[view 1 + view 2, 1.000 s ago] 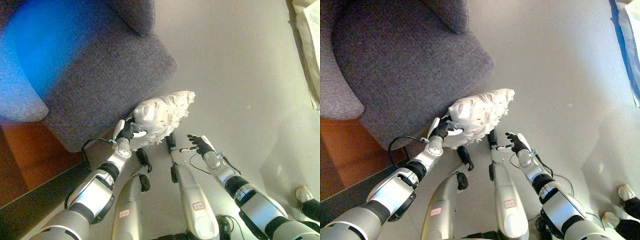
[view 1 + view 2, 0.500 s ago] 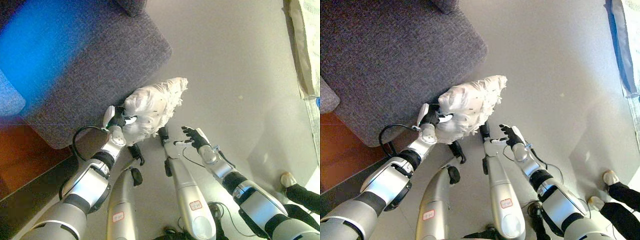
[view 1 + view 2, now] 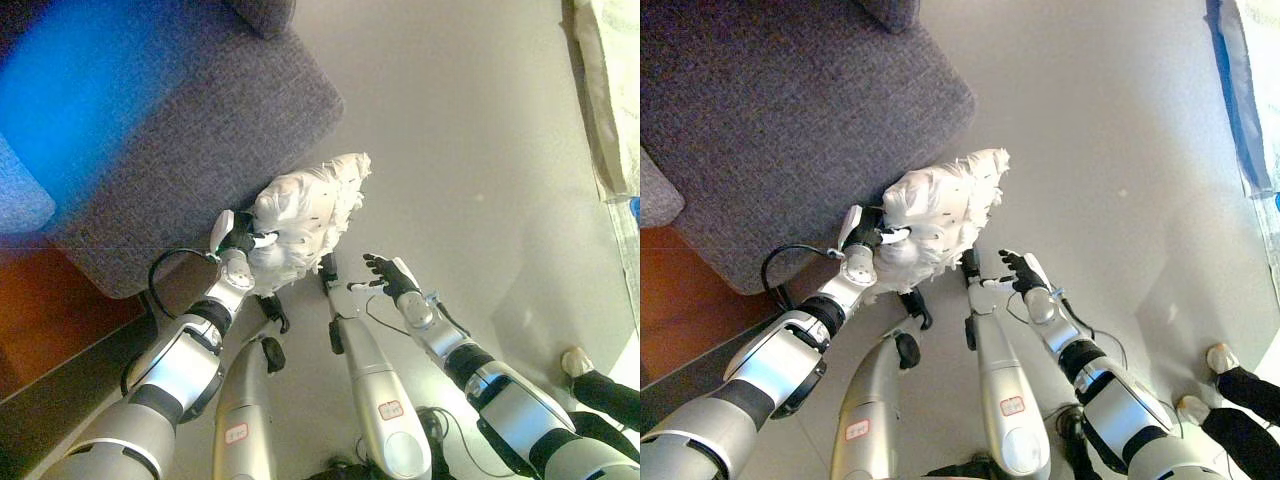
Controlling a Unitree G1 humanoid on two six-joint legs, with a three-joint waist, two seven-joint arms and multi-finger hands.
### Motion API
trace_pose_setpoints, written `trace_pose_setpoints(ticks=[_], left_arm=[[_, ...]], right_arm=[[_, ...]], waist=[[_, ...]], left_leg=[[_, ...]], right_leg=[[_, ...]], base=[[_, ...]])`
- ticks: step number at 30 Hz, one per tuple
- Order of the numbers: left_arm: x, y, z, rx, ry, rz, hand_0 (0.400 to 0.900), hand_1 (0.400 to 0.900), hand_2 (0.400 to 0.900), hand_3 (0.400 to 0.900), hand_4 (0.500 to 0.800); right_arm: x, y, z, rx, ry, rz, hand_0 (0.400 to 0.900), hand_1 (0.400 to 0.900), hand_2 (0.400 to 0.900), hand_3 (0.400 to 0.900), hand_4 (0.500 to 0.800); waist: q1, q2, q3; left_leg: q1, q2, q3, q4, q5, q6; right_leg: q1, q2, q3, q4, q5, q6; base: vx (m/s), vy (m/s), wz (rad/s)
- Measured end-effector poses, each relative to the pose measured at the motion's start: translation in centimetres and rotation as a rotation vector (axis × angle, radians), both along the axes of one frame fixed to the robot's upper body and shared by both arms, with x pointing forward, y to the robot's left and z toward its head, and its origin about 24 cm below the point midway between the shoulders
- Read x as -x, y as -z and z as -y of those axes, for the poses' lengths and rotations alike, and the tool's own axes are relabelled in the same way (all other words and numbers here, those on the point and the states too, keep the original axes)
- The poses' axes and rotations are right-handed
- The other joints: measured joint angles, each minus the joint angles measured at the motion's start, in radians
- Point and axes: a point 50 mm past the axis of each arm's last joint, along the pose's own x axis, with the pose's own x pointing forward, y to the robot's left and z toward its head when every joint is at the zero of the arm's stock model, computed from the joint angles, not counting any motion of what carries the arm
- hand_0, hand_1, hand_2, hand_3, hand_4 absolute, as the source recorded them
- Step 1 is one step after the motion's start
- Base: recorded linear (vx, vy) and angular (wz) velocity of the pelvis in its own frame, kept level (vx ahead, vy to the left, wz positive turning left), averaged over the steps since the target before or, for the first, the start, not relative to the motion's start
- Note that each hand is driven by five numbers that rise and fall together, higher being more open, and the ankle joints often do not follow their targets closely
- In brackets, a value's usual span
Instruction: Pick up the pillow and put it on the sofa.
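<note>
A white, crumpled pillow [image 3: 303, 217] hangs in my left hand [image 3: 243, 242], whose fingers are curled on its near end. It is held above the grey floor, right at the front corner of the dark grey sofa [image 3: 170, 130]. The pillow [image 3: 935, 215] also shows in the right eye view, with the sofa seat [image 3: 780, 110] just to its left. My right hand [image 3: 388, 276] is open and empty, fingers spread, to the right of the pillow and apart from it.
A sofa cushion [image 3: 888, 12] shows at the top edge. Brown wood flooring [image 3: 50, 320] lies at the lower left of the sofa. A pale cloth edge [image 3: 598, 90] runs along the far right. A person's shoes [image 3: 578, 362] show at the lower right.
The pillow in my left hand has lifted slightly and moved a little closer to the sofa corner. The view shifted between the oldest frame and now. My right hand stays put.
</note>
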Motion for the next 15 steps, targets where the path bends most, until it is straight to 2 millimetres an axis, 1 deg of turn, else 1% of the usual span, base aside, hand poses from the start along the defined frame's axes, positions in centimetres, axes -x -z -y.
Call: trace_pose_setpoints(ticks=[4, 7, 12, 13, 15], left_arm=[[0.6, 1.1, -0.2, 0.004, 0.002, -0.035, 0.4, 0.4, 0.4, 0.4, 0.5], [1.1, 2.1, -0.3, 0.01, 0.008, -0.067, 0.4, 0.4, 0.4, 0.4, 0.5], [2.5, 4.4, -0.4, 0.027, 0.023, -0.135, 0.4, 0.4, 0.4, 0.4, 0.5], [2.9, 4.8, -0.5, 0.03, 0.027, -0.148, 0.4, 0.4, 0.4, 0.4, 0.5], [3.6, 5.9, -0.4, 0.039, 0.041, -0.184, 0.4, 0.4, 0.4, 0.4, 0.5]], right_arm=[[0.6, 0.9, 0.4, 0.005, 0.014, -0.032, 0.9, 0.9, 0.9, 0.9, 0.8], [1.4, 2.2, 1.1, 0.022, 0.039, -0.085, 0.9, 0.9, 0.9, 0.9, 0.8], [3.6, 4.7, 2.3, 0.031, 0.071, -0.191, 0.9, 0.9, 0.9, 0.9, 0.8], [4.2, 5.4, 2.6, 0.035, 0.076, -0.217, 0.9, 0.9, 0.9, 0.9, 0.8], [5.4, 6.4, 3.1, 0.044, 0.078, -0.257, 0.9, 0.9, 0.9, 0.9, 0.8]], waist=[[0.0, 0.0, 0.0], [0.001, 0.0, 0.0], [0.006, 0.002, 0.0], [0.007, 0.002, 0.0], [0.011, 0.005, 0.0]], left_leg=[[0.066, -0.005, 0.0, -0.029, 0.0, -0.001], [0.117, -0.009, 0.0, -0.043, 0.003, -0.003], [0.251, -0.022, -0.004, -0.12, 0.017, -0.008], [0.279, -0.024, -0.007, -0.132, 0.023, -0.006], [0.343, -0.029, -0.018, -0.173, 0.031, -0.015]], right_leg=[[0.063, -0.004, -0.001, -0.013, -0.001, 0.001], [0.113, -0.005, -0.002, -0.026, -0.001, 0.001], [0.237, -0.009, -0.008, -0.073, -0.001, 0.0], [0.263, -0.01, -0.01, -0.079, -0.002, -0.001], [0.325, -0.01, -0.024, -0.101, -0.006, -0.004]], base=[[0.04, 0.049, 0.01], [0.05, 0.037, 0.04], [0.07, 0.027, 0.08], [0.11, 0.025, 0.13], [0.12, 0.024, 0.14]])
